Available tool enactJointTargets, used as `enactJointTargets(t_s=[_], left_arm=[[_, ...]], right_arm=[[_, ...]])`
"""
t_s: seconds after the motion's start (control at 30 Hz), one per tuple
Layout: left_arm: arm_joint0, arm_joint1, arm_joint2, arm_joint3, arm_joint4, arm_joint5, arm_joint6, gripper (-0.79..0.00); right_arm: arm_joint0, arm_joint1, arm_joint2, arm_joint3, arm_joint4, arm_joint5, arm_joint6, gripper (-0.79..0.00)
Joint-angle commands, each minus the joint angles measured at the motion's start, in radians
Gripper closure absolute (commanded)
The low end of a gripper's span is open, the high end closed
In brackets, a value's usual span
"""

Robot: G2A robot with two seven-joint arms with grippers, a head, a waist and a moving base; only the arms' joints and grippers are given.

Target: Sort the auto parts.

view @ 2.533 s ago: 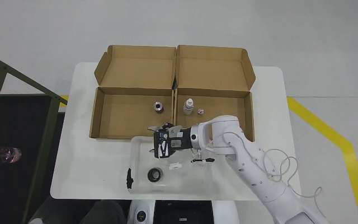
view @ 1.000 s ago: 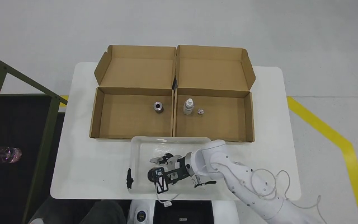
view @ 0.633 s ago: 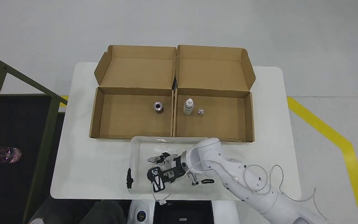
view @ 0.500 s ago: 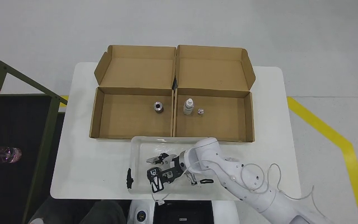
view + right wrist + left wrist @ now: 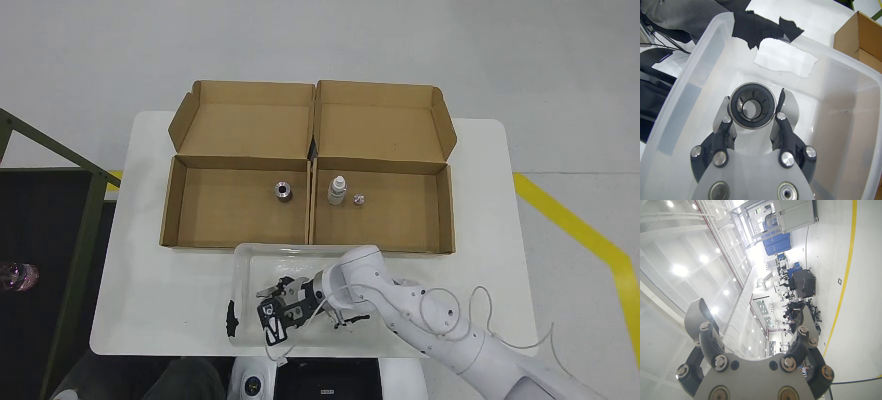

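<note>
A black ring-shaped bearing (image 5: 752, 110) with a metal rim lies in the clear plastic bin (image 5: 848, 79). My right gripper (image 5: 753, 103) is down in the bin with a finger on each side of it, closing on the bearing. From above, that gripper (image 5: 275, 318) sits at the bin's (image 5: 240, 262) near-left part and covers the bearing. My left gripper (image 5: 750, 309) points up at the hall ceiling, open, with nothing between its fingers.
Two open cardboard boxes stand behind the bin. The left box (image 5: 235, 205) holds a small metal part (image 5: 283, 189); the right box (image 5: 400, 210) holds a white bottle (image 5: 338, 189) and a small metal piece (image 5: 360, 199). Black tape (image 5: 764, 28) hangs on the bin's rim.
My right gripper has moved from the bin's far edge near the boxes down to the near-left part of the bin and is closing around the bearing.
</note>
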Motion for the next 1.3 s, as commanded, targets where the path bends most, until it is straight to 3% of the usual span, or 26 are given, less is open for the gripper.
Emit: enactJointTargets(t_s=[0.0, 0.1, 0.33, 0.37, 1.27], left_arm=[[0.0, 0.0, 0.0, 0.0, 0.0, 0.0, 0.0, -0.785], [0.0, 0.0, 0.0, 0.0, 0.0, 0.0, 0.0, -0.785], [0.0, 0.0, 0.0, 0.0, 0.0, 0.0, 0.0, -0.785], [0.0, 0.0, 0.0, 0.0, 0.0, 0.0, 0.0, -0.785], [0.0, 0.0, 0.0, 0.0, 0.0, 0.0, 0.0, -0.785]], right_arm=[[0.003, -0.002, -0.003, 0.003, 0.0, 0.0, -0.005, -0.428], [0.007, -0.004, -0.007, 0.011, 0.006, -0.002, -0.016, -0.369], [0.016, -0.007, 0.001, 0.03, 0.022, -0.003, -0.039, -0.015], [0.017, -0.006, 0.005, 0.03, 0.025, -0.003, -0.043, 0.0], [-0.042, 0.051, 0.174, -0.146, 0.074, -0.03, -0.06, 0.0]])
